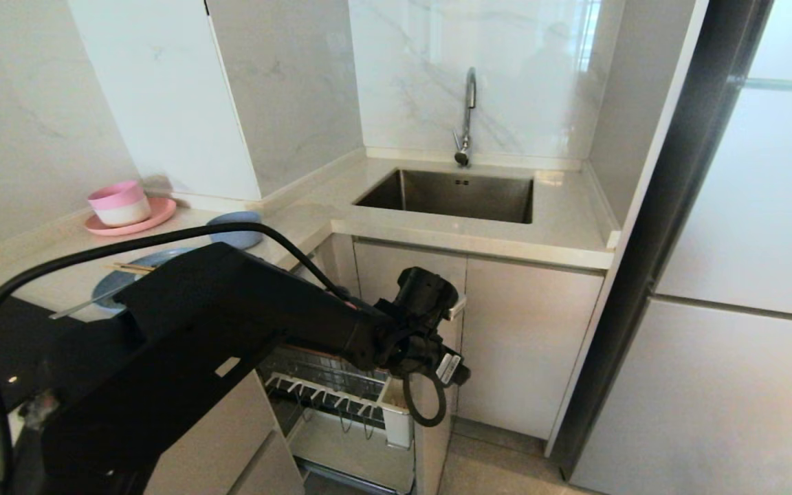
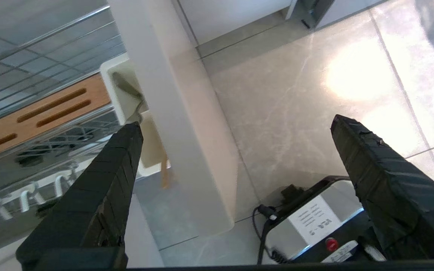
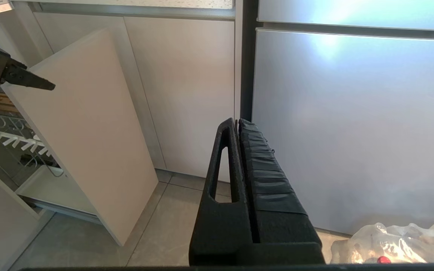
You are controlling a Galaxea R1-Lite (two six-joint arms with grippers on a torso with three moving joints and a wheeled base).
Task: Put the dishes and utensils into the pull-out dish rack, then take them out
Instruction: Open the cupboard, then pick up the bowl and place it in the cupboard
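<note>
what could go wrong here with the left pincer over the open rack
1. The open left pincer straddles the top edge of the beige front panel; lowering could knock a finger on it.
2. The spoon lies deep in the white utensil cup, close to the panel, so gripping it looks cramped.
3. The arm's cable arches above the arm and might snag.

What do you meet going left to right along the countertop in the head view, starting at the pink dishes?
pink plate carrying the pink-and-white bowl → light-blue bowl → sink with the faucet behind it → tall refrigerator door
</note>
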